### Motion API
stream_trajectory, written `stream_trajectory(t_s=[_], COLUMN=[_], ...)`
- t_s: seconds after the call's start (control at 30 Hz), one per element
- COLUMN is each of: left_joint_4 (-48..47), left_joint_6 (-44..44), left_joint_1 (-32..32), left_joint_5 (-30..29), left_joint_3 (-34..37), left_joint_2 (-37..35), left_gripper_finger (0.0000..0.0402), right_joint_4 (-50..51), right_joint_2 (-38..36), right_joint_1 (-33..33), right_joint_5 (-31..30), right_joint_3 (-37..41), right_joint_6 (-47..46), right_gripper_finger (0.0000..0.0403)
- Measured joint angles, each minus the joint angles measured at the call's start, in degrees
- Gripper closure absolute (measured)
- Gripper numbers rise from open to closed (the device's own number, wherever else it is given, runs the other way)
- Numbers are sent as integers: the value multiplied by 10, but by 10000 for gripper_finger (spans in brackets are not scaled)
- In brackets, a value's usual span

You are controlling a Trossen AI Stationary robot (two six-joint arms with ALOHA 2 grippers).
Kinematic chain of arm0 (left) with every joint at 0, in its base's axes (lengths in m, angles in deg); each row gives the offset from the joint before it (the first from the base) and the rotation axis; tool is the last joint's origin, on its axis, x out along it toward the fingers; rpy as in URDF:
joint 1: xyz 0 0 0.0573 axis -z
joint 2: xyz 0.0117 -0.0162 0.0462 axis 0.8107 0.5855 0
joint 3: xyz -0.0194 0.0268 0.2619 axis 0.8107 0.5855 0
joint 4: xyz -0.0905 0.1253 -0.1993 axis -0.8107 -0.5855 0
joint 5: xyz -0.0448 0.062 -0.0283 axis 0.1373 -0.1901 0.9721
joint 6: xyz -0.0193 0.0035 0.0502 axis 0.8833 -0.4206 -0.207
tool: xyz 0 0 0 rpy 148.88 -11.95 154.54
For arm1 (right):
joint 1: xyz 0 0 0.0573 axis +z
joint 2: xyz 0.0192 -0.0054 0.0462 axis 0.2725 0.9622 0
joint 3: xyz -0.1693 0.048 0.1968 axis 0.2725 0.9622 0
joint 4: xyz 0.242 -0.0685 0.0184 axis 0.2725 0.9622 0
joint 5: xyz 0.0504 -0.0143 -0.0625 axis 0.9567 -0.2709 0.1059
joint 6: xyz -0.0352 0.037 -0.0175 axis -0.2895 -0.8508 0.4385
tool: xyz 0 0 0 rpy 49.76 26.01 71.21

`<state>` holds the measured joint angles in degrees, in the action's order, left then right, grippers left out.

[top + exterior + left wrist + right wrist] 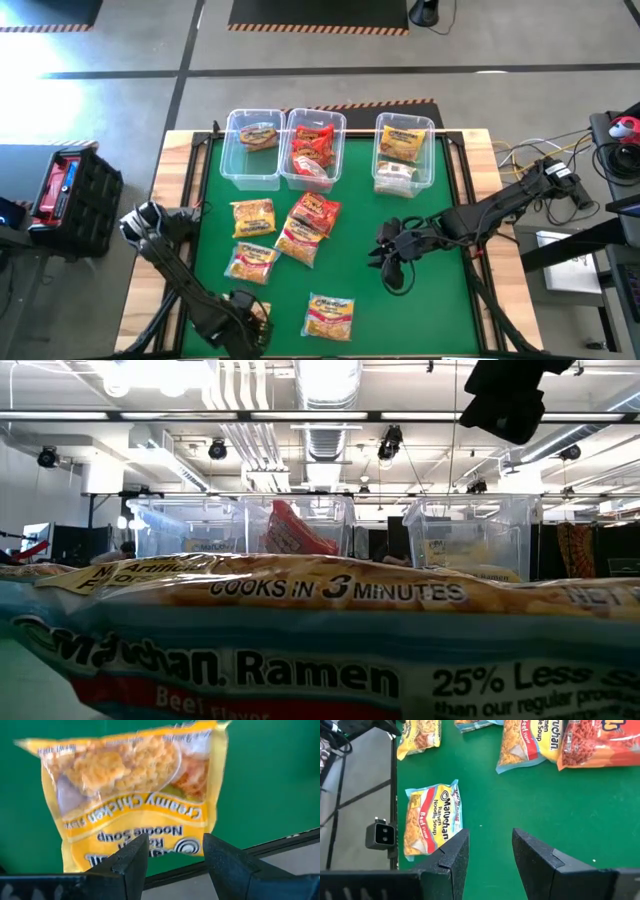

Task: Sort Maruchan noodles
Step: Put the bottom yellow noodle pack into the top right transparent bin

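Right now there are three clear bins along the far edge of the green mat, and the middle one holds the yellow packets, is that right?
Not quite. There are three clear bins, but the middle bin holds red packets, as the high view shows. The yellow ones sit in the left bin and the right bin.

Likely industrial lab: exposed ceiling ducts (325, 400), hazard-striped floor tape (318, 28), concrete floor.
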<state>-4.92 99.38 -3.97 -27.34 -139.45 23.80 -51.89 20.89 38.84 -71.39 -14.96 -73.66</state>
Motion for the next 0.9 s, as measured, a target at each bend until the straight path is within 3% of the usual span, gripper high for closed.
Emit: stream_trajectory(t_s=[0.63,0.9], left_joint_4=[-5,14], left_joint_6=[29,19], left_joint_1=[-24,-53], left_joint_5=[10,-32], left_joint_3=[17,15], left_joint_2=[41,43], left_gripper_finger=[232,232], right_joint_4=[18,23], right_joint_2=[0,0], right_joint_1=[0,0], right_joint_5=[0,0], right_joint_3=[0,0], right_joint_6=[3,3], right_gripper_finger=[264,264])
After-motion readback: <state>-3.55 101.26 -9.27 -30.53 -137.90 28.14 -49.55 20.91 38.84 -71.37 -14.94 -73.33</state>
